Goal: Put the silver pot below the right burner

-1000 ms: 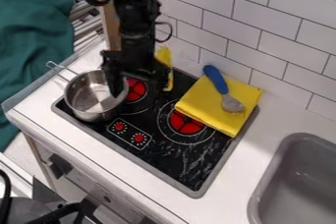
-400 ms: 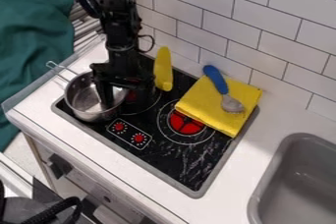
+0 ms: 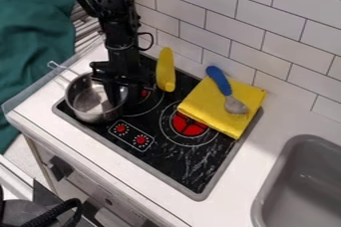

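At the stove's point(image 3: 176, 157) left corner sits the silver pot point(image 3: 93, 115), the tool point(image 3: 114, 94) at its rim; its opening and any hold can't be told. Grasping seems in hand; next, secure the rim before moving below the right burner point(image 3: 189, 126).

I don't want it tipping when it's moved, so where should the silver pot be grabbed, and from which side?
Probably by the rim of the silver pot, from above, on the side toward the red knobs. It stands upright and open, so its thin wall can be pinched there. The wire handle juts out on the opposite side, and lifting by it would likely tilt the pot.
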Tool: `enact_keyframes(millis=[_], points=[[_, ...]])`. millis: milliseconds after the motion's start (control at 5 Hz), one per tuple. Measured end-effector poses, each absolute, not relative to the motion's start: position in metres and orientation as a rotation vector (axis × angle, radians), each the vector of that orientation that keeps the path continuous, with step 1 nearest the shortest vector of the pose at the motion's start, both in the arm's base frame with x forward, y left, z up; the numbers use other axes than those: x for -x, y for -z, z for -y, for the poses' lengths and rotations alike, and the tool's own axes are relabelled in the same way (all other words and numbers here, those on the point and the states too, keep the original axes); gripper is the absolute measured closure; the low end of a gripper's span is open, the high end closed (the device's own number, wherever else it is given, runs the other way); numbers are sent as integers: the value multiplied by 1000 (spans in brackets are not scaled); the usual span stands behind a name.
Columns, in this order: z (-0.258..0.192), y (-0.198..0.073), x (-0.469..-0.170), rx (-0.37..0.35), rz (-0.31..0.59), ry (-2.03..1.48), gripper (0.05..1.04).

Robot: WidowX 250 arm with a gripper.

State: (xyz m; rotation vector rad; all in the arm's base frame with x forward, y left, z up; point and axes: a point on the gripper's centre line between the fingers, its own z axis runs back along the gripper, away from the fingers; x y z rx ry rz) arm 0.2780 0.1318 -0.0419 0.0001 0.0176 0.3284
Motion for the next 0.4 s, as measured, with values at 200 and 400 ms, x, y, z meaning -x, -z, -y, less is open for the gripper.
enact_keyframes(millis=[200,400], points=[[-136,37,-278,-17,20,-274,901],[-139,17,-274,-40,56,-245,1014]])
